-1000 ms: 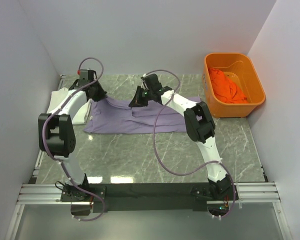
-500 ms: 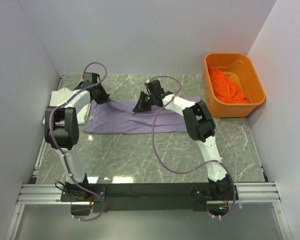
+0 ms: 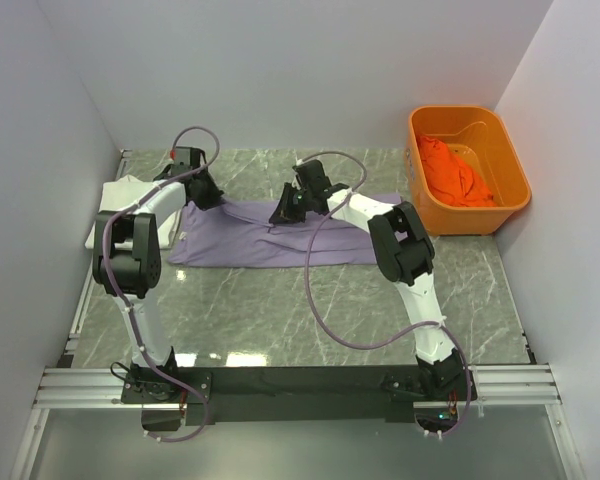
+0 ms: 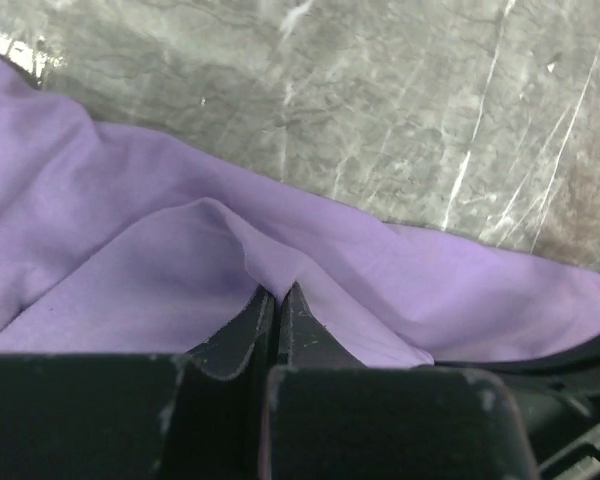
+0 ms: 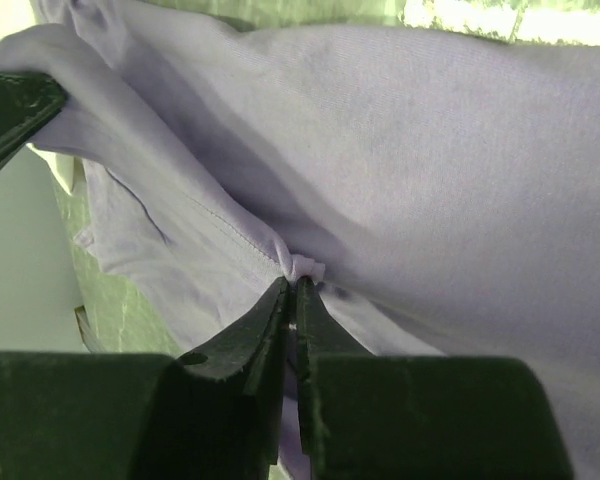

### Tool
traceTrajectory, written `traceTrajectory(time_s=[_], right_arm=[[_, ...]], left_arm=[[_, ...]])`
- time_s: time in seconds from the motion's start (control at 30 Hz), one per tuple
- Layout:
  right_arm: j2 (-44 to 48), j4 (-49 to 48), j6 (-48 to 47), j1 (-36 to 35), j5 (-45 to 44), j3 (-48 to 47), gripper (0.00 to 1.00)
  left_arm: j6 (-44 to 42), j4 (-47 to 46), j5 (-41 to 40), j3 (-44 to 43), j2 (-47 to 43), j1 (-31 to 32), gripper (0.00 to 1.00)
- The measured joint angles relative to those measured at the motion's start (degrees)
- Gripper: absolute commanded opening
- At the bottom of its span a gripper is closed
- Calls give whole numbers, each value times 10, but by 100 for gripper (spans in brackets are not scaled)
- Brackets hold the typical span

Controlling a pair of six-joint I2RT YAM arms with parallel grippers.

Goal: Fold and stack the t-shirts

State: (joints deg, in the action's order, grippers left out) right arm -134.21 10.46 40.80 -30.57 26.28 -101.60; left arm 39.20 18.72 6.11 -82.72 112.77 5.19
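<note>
The lavender-purple t-shirt point(image 3: 260, 238) lies folded into a wide band across the back middle of the table. My left gripper point(image 3: 206, 196) is shut on a pinch of its cloth point(image 4: 280, 270) at the far left edge. My right gripper point(image 3: 279, 214) is shut on a bunched fold of the same shirt point(image 5: 305, 268) near its middle. The white t-shirt point(image 3: 120, 200) lies folded at the far left, partly under the left arm. The bright orange t-shirt point(image 3: 455, 172) sits crumpled inside the orange tub point(image 3: 502, 140).
The orange plastic tub stands at the back right by the wall. Grey walls close in the left, back and right sides. The marble tabletop point(image 3: 310, 310) shows bare in front of the purple shirt.
Both grippers have moved down toward the table with the shirt's upper layer, which now lies flatter. The left arm's elbow has swung back and down.
</note>
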Motion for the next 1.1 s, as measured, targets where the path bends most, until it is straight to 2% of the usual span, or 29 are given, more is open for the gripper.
traceTrajectory(time_s=[0.03, 0.37, 0.47, 0.53, 0.6, 0.77, 0.8, 0.87, 0.9, 1.0, 1.07, 1.1], right_arm=[[2, 0, -2, 0, -1, 0, 17], [9, 5, -26, 1, -14, 0, 19], [10, 10, -32, 1, -17, 0, 34], [11, 16, -41, 1, -19, 0, 43], [16, 29, -53, 2, -29, 0, 47], [71, 67, -94, 2, -72, 24, 48], [101, 74, -105, 2, -84, 43, 48], [140, 81, -117, 2, -102, 67, 48], [167, 85, -123, 2, -113, 85, 48], [240, 86, -133, -5, -137, 137, 47], [281, 84, -134, -15, -150, 174, 44], [290, 84, -134, -21, -152, 186, 41]], left_arm=[[5, 0, -2, 0, 1, 0, 1], [48, 17, -16, 36, 6, -5, 3], [56, 17, -19, 56, 6, -5, 10], [59, 17, -22, 65, 6, -5, 19], [64, 17, -24, 66, 5, -5, 27], [71, 15, -31, 93, -25, -5, 47], [72, 20, -34, 99, -36, -5, 55], [72, 29, -40, 107, -60, -5, 64], [70, 33, -43, 111, -74, -5, 75], [66, 37, -48, 126, -129, -5, 82], [65, 34, -49, 145, -177, -5, 80], [65, 32, -50, 156, -196, -5, 75]])
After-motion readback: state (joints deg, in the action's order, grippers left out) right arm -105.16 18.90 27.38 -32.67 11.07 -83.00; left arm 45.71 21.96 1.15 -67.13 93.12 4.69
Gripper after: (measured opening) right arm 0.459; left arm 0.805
